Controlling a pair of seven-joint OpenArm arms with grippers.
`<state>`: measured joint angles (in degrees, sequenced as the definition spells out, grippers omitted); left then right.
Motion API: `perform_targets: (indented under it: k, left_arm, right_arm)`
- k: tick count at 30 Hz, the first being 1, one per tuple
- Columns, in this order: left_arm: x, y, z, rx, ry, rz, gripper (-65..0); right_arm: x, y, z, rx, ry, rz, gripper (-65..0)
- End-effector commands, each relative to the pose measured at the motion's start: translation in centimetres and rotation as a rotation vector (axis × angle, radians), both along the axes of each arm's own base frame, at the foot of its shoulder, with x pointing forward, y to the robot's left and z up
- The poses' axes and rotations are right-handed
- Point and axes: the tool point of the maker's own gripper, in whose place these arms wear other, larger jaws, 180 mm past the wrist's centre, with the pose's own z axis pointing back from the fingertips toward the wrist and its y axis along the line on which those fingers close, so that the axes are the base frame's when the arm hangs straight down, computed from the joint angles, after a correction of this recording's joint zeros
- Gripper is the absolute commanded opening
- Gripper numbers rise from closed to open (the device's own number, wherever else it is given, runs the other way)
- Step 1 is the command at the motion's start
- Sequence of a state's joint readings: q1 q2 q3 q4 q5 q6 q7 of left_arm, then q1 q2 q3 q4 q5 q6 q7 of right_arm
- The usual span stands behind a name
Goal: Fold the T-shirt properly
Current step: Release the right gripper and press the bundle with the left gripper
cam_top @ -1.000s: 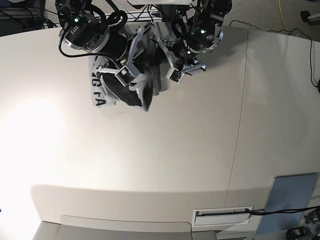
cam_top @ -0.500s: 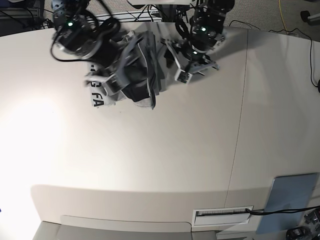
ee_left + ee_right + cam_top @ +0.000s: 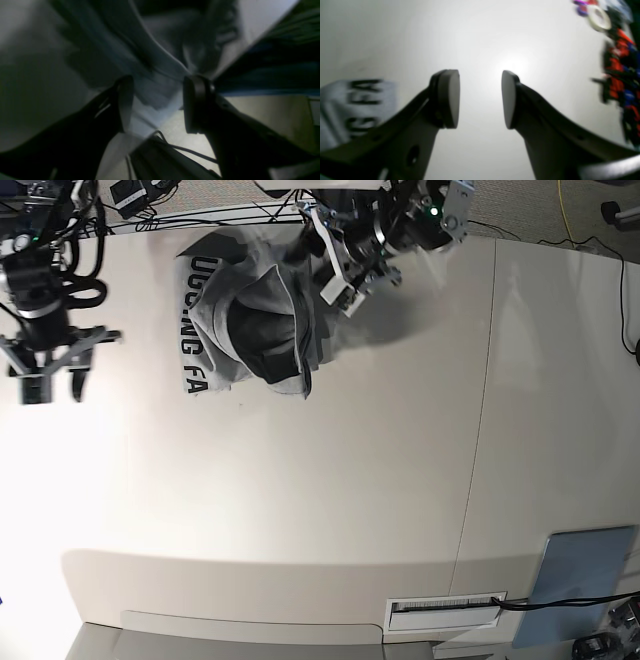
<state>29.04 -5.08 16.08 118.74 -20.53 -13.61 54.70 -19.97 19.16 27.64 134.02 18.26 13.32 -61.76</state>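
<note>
We can read black letters "FA" on the grey T-shirt (image 3: 245, 320), which lies bunched at the far edge of the table (image 3: 350, 500). The left gripper (image 3: 340, 275) sits right beside it with fingers apart, holding nothing. The right gripper (image 3: 55, 380) has swung well away from the shirt – it was over it before – fingers apart too.

Grey T-shirt (image 3: 250, 320) — bunched, lettering seemingly partly showing
</note>
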Motion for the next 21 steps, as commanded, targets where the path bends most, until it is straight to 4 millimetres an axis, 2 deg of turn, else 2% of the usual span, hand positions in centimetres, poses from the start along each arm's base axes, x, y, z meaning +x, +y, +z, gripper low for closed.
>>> perform_targets:
  k: [1, 4, 9, 11, 16, 21]
  left_arm:
    - [0.7, -0.5, 0.9, -0.042, -0.019, 0.038, -34.7]
    - [1.3, -0.5, 0.1, -0.042, 0.001, 0.097, -34.7]
    - [1.3, -0.7, -0.6, -0.051, 0.01, 0.111, -34.7]
    - [1.3, -0.8, -0.5, -0.066, 0.015, 0.113, -34.7]
    - [2.8, -1.0, 0.2, -0.097, 0.002, 0.187, -34.7]
    - [3.3, -2.2, 1.1, -0.126, -0.011, 0.199, -34.7]
  right_arm:
    - [0.2, -0.5, 1.6, -0.027, -0.05, -0.006, -38.0]
    - [-0.2, -1.7, 2.1, -0.038, -0.061, -0.044, -38.0]
    - [-0.3, -1.9, 2.1, -0.039, -0.059, -0.05, -38.0]
    - [-0.3, -1.9, 2.1, -0.037, -0.059, -0.051, -38.0]
    - [-0.3, -1.9, 2.0, -0.036, -0.053, -0.054, -38.0]
    - [-0.4, -1.9, 2.0, -0.036, -0.052, -0.054, -38.0]
